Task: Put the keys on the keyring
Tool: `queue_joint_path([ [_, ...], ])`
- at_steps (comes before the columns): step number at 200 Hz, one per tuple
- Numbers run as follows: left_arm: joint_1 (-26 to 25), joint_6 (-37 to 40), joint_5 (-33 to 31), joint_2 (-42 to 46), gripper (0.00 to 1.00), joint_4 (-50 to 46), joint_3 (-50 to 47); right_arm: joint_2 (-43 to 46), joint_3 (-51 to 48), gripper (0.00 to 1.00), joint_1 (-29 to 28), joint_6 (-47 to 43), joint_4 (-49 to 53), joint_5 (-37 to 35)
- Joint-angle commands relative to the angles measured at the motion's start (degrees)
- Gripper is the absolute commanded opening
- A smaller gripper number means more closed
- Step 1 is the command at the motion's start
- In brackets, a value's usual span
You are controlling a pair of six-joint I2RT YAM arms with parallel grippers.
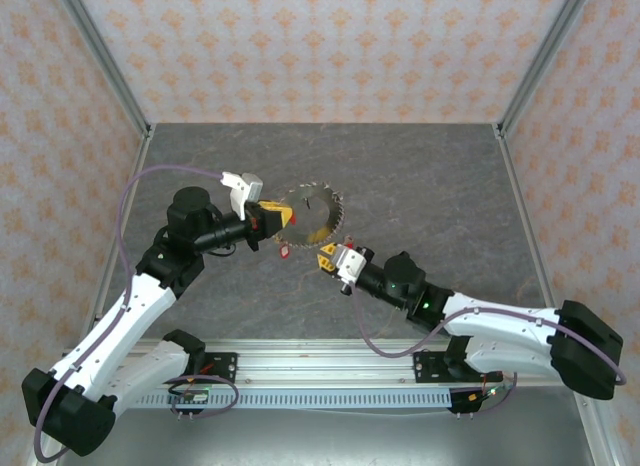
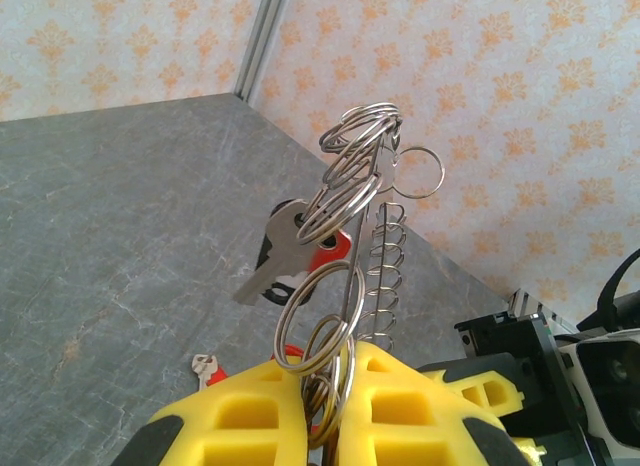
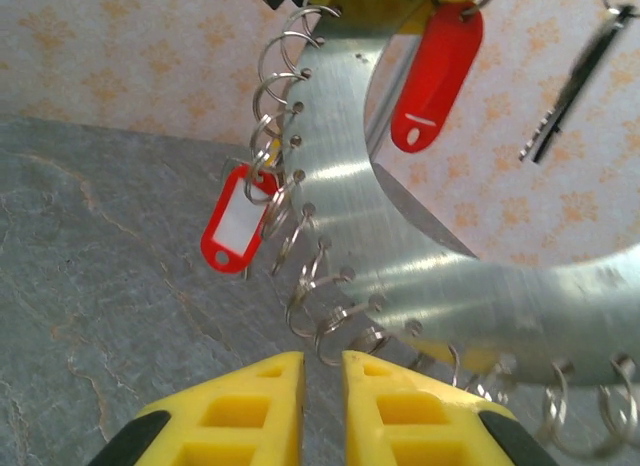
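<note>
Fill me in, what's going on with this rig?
The left end effector is shut on the keyring, holding it up off the table. A few tagged keys already hang from its small split rings. The right end effector sits just under one split ring, jaws nearly closed. I can't tell whether it grips anything. One small key lies on the table.

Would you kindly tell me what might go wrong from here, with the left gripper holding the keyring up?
1. The left gripper clamps the keyring at one spot on its edge; a push from the right gripper might twist it loose.
2. Split rings crowd the keyring by the right gripper, so it may snag the wrong one.
3. A red-tagged key lies on the table below, apart from the keyring, and could be overlooked.
</note>
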State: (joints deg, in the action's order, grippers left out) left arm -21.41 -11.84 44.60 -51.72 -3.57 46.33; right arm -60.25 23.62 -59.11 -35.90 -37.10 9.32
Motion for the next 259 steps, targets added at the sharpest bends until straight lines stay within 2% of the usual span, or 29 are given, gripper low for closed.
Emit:
queue_joint_path([
  [1, -0.6, 1.5, -0.4, 1.5, 0.0, 1.8, 1.5, -1.8, 2.6, 0.16, -0.4, -1.4, -4.3, 1.5],
  [74, -0.9, 1.7, -0.8, 1.6, 0.0, 1.8, 1.6, -3.6, 2.3, 0.18, -0.4, -3.0, -2.9, -5.0],
  [175, -1.2, 1.6, -1.0, 1.8, 0.0, 1.6, 1.7, -6.1, 3.0, 0.19, -0.4, -2.0, -5.0, -2.8],
  [259, -1.4, 1.5, -1.4, 2.3, 0.0, 1.5, 1.5, -9.1, 2.8, 0.19, -0.4, -2.3, -9.6, -6.7],
])
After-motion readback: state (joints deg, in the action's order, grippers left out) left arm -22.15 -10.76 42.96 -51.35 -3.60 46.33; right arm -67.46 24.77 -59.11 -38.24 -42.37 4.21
